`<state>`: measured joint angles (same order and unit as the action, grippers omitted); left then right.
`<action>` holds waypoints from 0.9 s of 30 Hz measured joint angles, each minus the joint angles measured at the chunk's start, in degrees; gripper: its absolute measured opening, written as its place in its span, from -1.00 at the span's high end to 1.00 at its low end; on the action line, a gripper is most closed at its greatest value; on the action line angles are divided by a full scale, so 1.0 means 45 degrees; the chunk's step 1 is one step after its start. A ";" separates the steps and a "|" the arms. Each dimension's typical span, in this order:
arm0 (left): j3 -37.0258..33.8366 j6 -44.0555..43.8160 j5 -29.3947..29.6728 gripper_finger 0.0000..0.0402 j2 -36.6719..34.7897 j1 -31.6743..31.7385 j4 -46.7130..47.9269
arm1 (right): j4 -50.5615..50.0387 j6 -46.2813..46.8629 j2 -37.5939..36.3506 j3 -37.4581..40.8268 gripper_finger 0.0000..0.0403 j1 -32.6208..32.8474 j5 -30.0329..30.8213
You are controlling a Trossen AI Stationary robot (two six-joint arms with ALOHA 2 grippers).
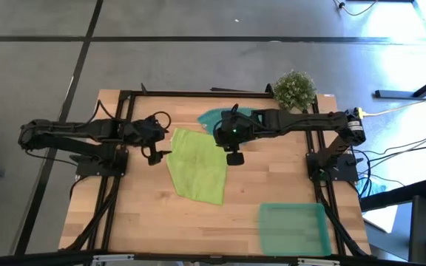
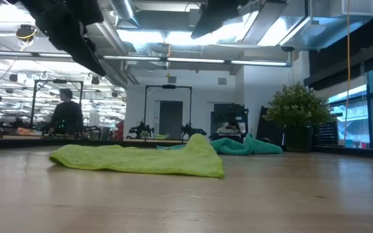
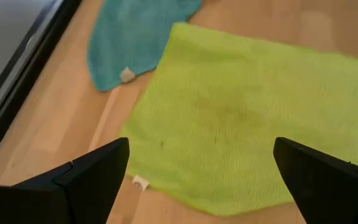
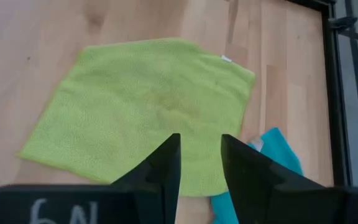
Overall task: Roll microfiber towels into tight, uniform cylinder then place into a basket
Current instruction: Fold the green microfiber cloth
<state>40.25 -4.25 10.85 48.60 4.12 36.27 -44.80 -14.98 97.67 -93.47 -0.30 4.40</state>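
Note:
The lime green microfiber towel [image 1: 197,171] lies spread flat on the wooden table, near its middle; it also shows in the low view [image 2: 141,160]. The teal towel [image 1: 214,118] lies crumpled just beyond the lime towel's far corner, partly hidden under my right arm. The translucent green basket [image 1: 294,207] sits at the near right corner. My left gripper [image 1: 154,154] hangs wide open above the table beside the lime towel's left edge [image 3: 201,149]. My right gripper [image 1: 234,157] hovers above the towel's right edge, its fingers a narrow gap apart with nothing between them [image 4: 201,142].
A small bushy green plant [image 1: 294,89] stands at the far right of the table, behind the teal towel. Black frame rails [image 1: 120,133] run along the table's left and right sides. Bare wood [image 1: 146,222] lies near the front left.

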 joint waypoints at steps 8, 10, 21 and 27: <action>0.0000 0.0025 0.0000 -0.97 0.0048 -0.0024 -0.0364 | 0.0102 0.0275 0.0005 0.0000 0.43 0.0040 0.0000; 0.0000 0.0025 0.0013 -0.97 0.0043 -0.0022 -0.0393 | 0.0158 0.0271 0.0005 0.0000 0.43 0.0040 0.0000; 0.0000 0.0012 0.0034 -0.97 0.0043 -0.0019 -0.0662 | 0.0189 0.0273 0.0010 0.0000 0.43 0.0040 0.0005; 0.0000 -0.0023 0.0034 -0.97 0.0043 -0.0019 -0.0660 | 0.0189 0.0268 0.0010 0.0000 0.43 0.0040 0.0005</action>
<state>40.25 -4.36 11.00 48.80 4.03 33.30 -43.94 -13.77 97.71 -93.47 -0.12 4.43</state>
